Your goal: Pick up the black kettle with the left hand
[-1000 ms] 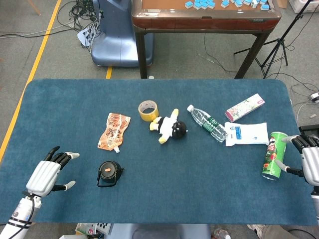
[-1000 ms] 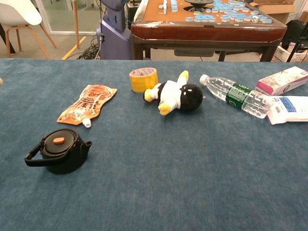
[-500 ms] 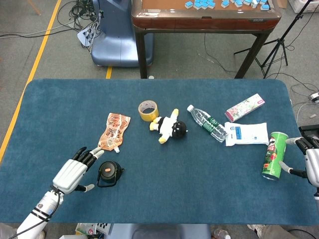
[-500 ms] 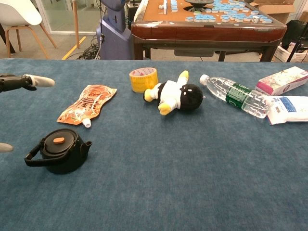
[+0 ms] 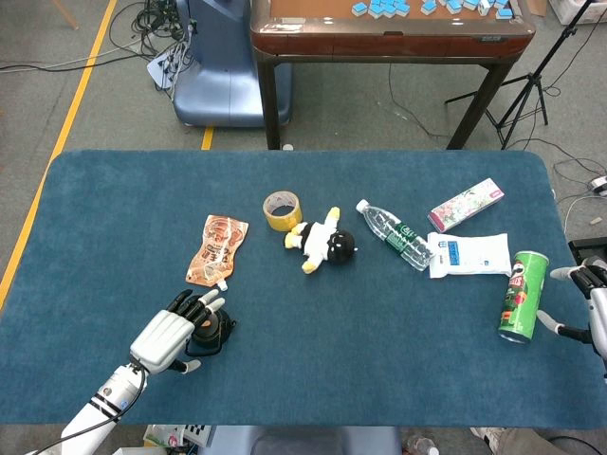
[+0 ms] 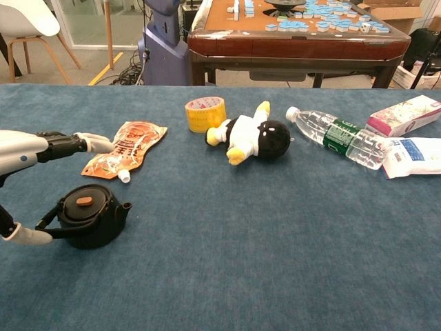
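Landmark: everything here is placed relative to the black kettle (image 6: 88, 219), which sits on the blue table (image 5: 313, 370) toward the near-left side, handle pointing at the robot's left.

What just changed: a second ago the left hand (image 5: 174, 336) was parked well off to the kettle's left; now it has slid right in and hovers over the kettle's handle side.

Left hand state: fingers spread wide. In the chest view the long fingers (image 6: 69, 145) reach above and past the lid while the thumb (image 6: 27, 236) sits low by the handle. Nothing gripped yet as far as the frames show; can't tell if it's touching.

Meaning for the task: looks like the reach is basically done, and closing and lifting are still to come. The kettle hasn't budged.

Right hand: the right hand (image 5: 586, 300) is way over at the far right edge, just beside the green can (image 5: 520, 297), fingers apart and holding nothing. It seems to have backed off the can a touch.

Count:
- 1 kettle
- 1 orange pouch (image 5: 217, 249), just beyond the kettle
- 1 yellow tape roll (image 5: 282, 210), further back and right
- 1 plush toy (image 5: 324, 243), right of the tape
- 1 water bottle (image 5: 394, 234), right of the plush
- 1 pink box (image 5: 465, 204) and 1 white wipes pack (image 5: 469, 254), far right
- 1 green can, far right too
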{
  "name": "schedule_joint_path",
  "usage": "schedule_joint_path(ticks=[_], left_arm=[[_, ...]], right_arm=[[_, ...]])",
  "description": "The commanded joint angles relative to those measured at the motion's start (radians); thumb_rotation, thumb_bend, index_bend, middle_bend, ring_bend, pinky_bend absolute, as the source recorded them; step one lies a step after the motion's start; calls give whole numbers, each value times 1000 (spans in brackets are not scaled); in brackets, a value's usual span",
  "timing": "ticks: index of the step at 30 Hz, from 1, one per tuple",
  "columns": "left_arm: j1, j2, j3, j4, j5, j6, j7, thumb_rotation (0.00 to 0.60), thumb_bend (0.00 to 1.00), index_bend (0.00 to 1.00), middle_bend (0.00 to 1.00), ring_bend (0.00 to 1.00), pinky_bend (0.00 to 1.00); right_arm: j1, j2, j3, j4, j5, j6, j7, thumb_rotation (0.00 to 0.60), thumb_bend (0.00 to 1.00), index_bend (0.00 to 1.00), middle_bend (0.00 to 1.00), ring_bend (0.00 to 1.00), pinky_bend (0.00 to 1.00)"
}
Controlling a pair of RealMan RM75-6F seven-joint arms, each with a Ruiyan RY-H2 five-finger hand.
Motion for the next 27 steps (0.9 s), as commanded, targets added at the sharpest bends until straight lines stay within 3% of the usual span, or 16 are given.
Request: schedule_joint_path(ticks=[1, 27], left_arm=[[-8, -13, -2, 14, -15, -7, 7, 600, 115, 0, 0, 66, 0], [-108, -35, -81, 141, -174, -65, 3, 600, 115, 0, 0, 66, 0]], right_arm=[[-3, -1, 0, 2, 0, 3, 3, 600, 109, 375, 388, 267, 279], [-16, -4, 0, 11, 11, 2, 17, 600, 110, 375, 388, 265, 280]])
